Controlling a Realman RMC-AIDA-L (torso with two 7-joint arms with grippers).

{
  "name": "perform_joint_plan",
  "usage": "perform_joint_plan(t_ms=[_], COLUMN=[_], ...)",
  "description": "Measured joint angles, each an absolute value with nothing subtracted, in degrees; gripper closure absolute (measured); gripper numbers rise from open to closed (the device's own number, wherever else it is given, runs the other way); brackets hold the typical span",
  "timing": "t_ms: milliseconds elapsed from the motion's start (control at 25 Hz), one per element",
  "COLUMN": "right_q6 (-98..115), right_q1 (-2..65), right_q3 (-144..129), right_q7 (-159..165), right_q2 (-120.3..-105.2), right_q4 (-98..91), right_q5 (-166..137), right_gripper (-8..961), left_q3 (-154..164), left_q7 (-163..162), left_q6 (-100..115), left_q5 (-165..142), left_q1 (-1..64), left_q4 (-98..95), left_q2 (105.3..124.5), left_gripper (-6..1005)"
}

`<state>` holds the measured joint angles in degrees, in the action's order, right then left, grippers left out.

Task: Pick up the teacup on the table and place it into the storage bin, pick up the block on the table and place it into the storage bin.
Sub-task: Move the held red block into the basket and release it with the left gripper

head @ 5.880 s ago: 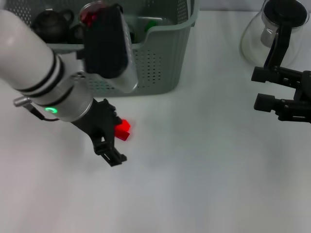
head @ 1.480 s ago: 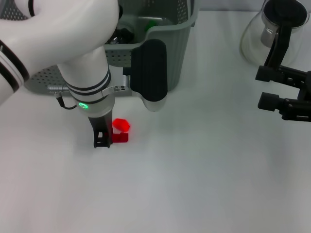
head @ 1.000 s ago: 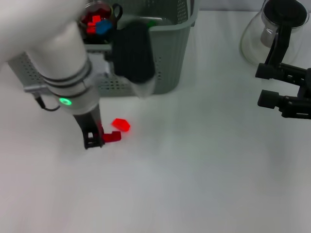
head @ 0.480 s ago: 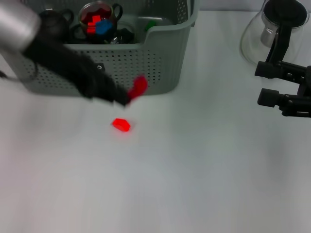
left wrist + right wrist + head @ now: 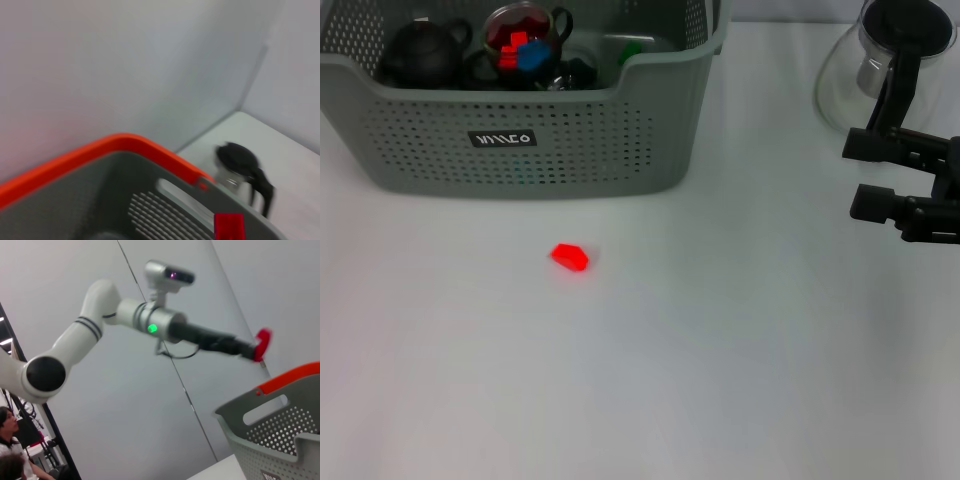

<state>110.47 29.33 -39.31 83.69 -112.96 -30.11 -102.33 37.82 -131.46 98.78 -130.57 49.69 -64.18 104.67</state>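
One red block (image 5: 570,257) lies on the white table in front of the storage bin (image 5: 650,130). A glass teacup (image 5: 520,30) stands inside the bin with red and blue pieces in it. My left arm is outside the head view. The right wrist view shows it stretched out high above the bin (image 5: 280,435), with the left gripper (image 5: 256,349) shut on a second red block (image 5: 262,341). That held block (image 5: 228,227) also shows in the left wrist view, over the bin's rim (image 5: 125,145). My right gripper (image 5: 882,177) hangs open at the right edge, holding nothing.
A black teapot (image 5: 420,50) and other small items sit in the bin beside the teacup. A glass pot with a black lid (image 5: 890,60) stands at the back right, just behind the right gripper. The same glass pot (image 5: 245,170) shows past the bin.
The left arm has lifted off the table and swung up out of the head view with one red block. The other red block stays where it lay. The right arm has not moved.
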Motion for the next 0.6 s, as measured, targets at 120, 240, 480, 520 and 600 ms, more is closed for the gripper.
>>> perform_joint_plan(t_ms=[120, 240, 480, 520, 600], right_q6=[110.5, 110.7, 111.3, 111.4, 111.4], right_q1=[29.5, 29.5, 29.1, 29.1, 29.0], right_q3=[-39.5, -39.6, -39.3, -39.3, -39.3], right_q7=[84.1, 84.2, 84.2, 84.1, 84.0], right_q2=[-113.02, -113.08, -112.91, -112.90, -112.90], right_q4=[-30.2, -30.2, -30.2, -30.2, -30.2], right_q5=[-102.4, -102.4, -102.5, -102.5, -102.5], right_gripper=[26, 26, 25, 25, 25], left_q3=[38.8, 39.1, 38.8, 38.5, 38.3], left_q7=[-131.4, -132.5, -134.0, -134.3, -134.4], left_q6=[90.3, 83.0, 79.9, 80.3, 81.9], left_q5=[-136.7, -142.3, -144.7, -144.5, -143.5], left_q1=[53.1, 54.3, 53.4, 52.7, 51.5], left_q4=[-57.2, -54.9, -57.5, -59.1, -61.8], left_q2=[104.09, 105.17, 106.05, 106.03, 106.07], left_gripper=[770, 765, 640, 600, 539])
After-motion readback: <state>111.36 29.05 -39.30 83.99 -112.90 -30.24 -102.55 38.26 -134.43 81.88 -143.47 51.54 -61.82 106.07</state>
